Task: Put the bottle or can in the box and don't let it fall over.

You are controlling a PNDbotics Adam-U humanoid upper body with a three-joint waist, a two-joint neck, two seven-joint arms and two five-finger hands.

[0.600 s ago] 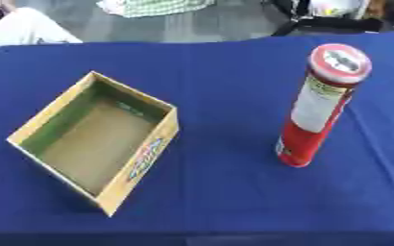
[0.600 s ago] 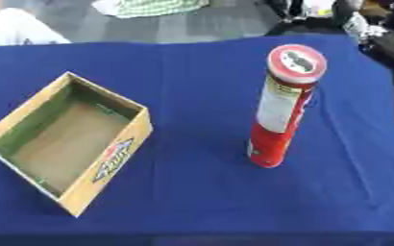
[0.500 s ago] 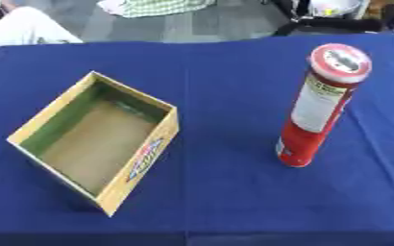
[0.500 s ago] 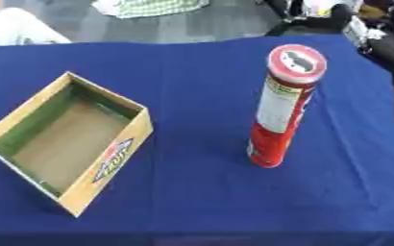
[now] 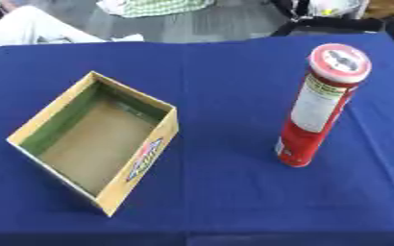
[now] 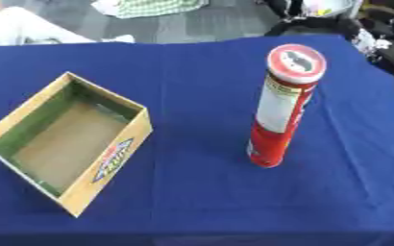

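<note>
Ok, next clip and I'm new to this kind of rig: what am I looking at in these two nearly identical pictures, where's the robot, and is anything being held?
Both pictures come from one stereo camera in a humanoid robot's head, looking down at its work table: one from the left eye, one from the right, taken at the same instant. That is why they nearly match.

The robot has two arms with fingered hands, but neither hand shows in either view at this moment, so nothing is held.

On the blue tablecloth lie two things. To the robot's left sits an open cardboard box, empty, with a green inner wall and a printed logo on its outer side. To the right, apart from the box, a tall red can with a round lid stands upright.

The can is not yet in the box.
</note>
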